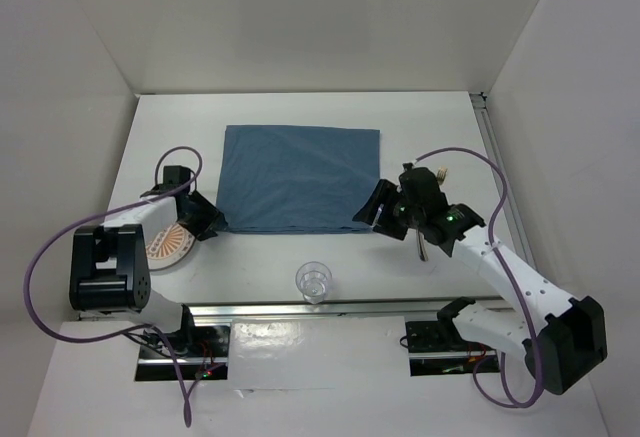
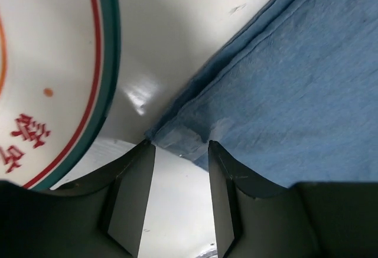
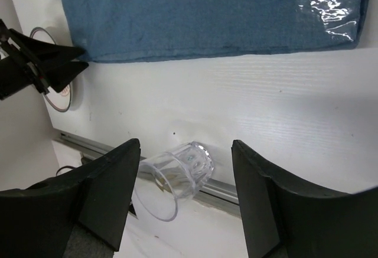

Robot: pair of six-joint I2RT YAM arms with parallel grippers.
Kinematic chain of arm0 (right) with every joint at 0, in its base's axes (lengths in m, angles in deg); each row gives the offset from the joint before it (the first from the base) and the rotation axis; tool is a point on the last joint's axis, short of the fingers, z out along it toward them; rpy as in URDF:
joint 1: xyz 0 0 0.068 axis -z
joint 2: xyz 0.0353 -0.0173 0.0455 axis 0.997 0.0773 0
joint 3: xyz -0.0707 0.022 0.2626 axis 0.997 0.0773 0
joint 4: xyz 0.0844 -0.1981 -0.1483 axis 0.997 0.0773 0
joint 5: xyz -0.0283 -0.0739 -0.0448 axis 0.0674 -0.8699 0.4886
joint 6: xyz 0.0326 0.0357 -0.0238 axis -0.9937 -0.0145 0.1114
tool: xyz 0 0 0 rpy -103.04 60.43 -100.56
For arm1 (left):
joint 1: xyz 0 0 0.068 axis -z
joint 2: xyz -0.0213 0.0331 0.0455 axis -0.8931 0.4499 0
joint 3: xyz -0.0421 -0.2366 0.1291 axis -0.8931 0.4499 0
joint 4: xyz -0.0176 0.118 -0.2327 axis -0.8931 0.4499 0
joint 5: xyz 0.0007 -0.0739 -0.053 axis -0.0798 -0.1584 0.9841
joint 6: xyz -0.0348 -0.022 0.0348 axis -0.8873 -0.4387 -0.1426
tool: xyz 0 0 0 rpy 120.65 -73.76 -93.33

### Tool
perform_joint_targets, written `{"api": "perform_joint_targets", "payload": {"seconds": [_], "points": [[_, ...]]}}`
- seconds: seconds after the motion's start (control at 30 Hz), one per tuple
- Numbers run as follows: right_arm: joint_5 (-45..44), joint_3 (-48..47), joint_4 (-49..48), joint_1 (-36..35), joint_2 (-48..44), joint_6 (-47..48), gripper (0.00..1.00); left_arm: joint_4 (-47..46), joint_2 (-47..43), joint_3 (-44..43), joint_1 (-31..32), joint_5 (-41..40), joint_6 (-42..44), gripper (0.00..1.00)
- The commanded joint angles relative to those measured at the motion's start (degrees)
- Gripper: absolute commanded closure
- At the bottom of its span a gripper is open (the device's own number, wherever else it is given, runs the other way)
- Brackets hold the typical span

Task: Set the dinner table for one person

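Finds the plate [image 2: 53, 63] just left of the open, empty left end effector [image 2: 180, 146]; puts the open, empty right end effector [image 3: 185, 146] well apart, across the placemat [image 1: 300, 177]

on the dinner table [image 1: 430, 127], plate [image 1: 165, 247] lies left of placemat [image 1: 300, 177] (glass [image 1: 314, 282] before it).
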Motion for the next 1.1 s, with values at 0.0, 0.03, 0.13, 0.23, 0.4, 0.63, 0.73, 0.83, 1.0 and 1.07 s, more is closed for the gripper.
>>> {"api": "perform_joint_targets", "payload": {"seconds": [0.0, 0.03, 0.13, 0.23, 0.4, 0.63, 0.73, 0.83, 1.0, 1.07], "points": [[0.2, 1.6, 0.0, 0.8, -2.0, -0.9, 0.28, -3.7, 2.4, 1.2, 0.2, 0.5, -2.8, 0.45], [0.9, 2.5, 0.0, 0.8, -2.6, -1.6, 0.28, -3.7, 3.2, 1.2, 0.2, 0.5, -2.8, 0.45], [1.5, 3.9, -0.5, 1.3, -3.2, -2.2, 0.28, -3.7, 3.8, 1.2, 0.2, -0.2, -3.3, 0.48], [1.5, 5.6, -0.5, 1.4, -3.2, -2.9, 0.27, -4.6, 4.9, 1.2, 0.2, -0.7, -3.3, 0.61], [-2.0, 6.9, 0.0, 2.4, -1.0, -11.0, 0.23, -3.0, 6.4, -0.9, 0.2, -0.7, -2.7, 1.0], [-10.9, 17.3, -12.3, 2.4, -4.9, -25.5, 0.31, -1.0, 4.6, -1.5, 0.2, -0.7, -1.6, 1.0], [-13.2, 16.7, -14.0, 2.4, -0.2, -25.0, 0.31, 0.4, 4.6, -2.5, 0.2, -0.7, -0.5, 1.0], [-13.2, 16.7, -18.3, 3.5, 4.0, -23.5, 0.31, 1.0, 4.1, -3.1, 0.2, -0.7, 0.1, 1.0], [-12.1, 16.7, -24.8, 7.2, 11.1, -23.0, 0.31, 1.5, 4.1, -4.2, 0.2, -0.7, 0.1, 1.0], [-12.1, 16.7, -27.8, 7.8, 11.7, -23.0, 0.31, 2.0, 4.1, -4.8, 0.2, -0.7, 0.6, 1.0]]}}
